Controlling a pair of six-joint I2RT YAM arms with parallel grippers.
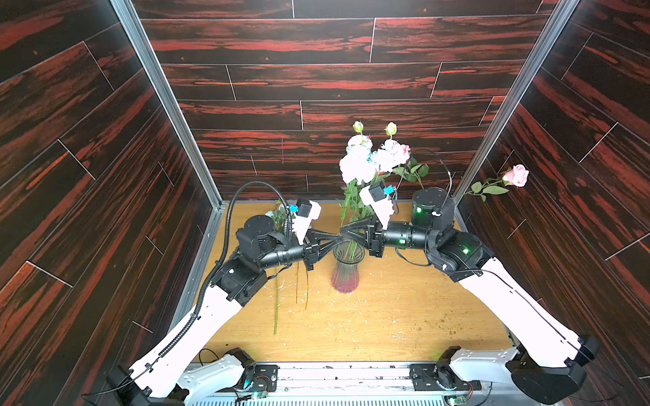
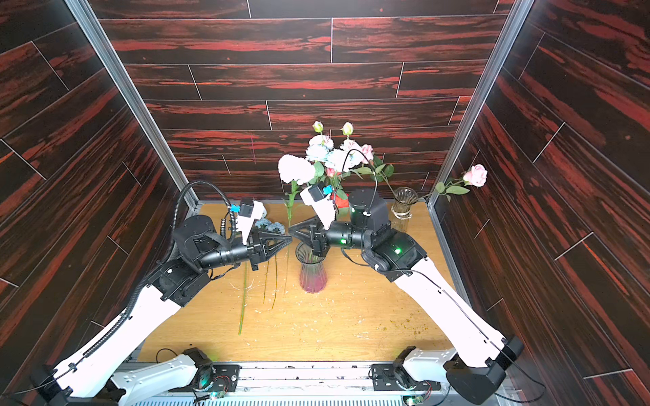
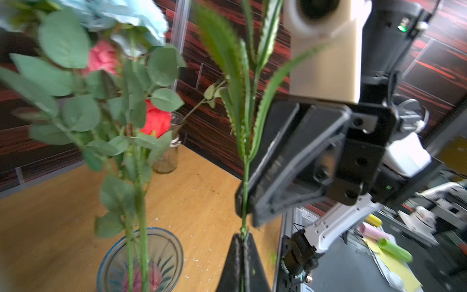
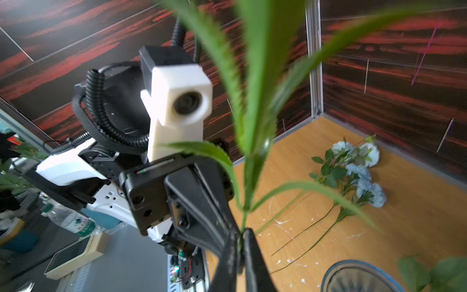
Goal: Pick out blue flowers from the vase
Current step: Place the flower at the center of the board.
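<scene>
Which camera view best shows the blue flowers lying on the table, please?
The right wrist view: the blue flowers show clearly, blooms and stalks. In both top views the left arm hides most blooms; the left wrist view misses them.

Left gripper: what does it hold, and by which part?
The left gripper is shut on a flower stem, at the bare stalk below its long leaves.

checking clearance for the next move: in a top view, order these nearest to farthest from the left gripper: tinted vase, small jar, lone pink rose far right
1. tinted vase, just beside the left gripper.
2. small jar, back right corner.
3. lone pink rose, farthest right.
</scene>
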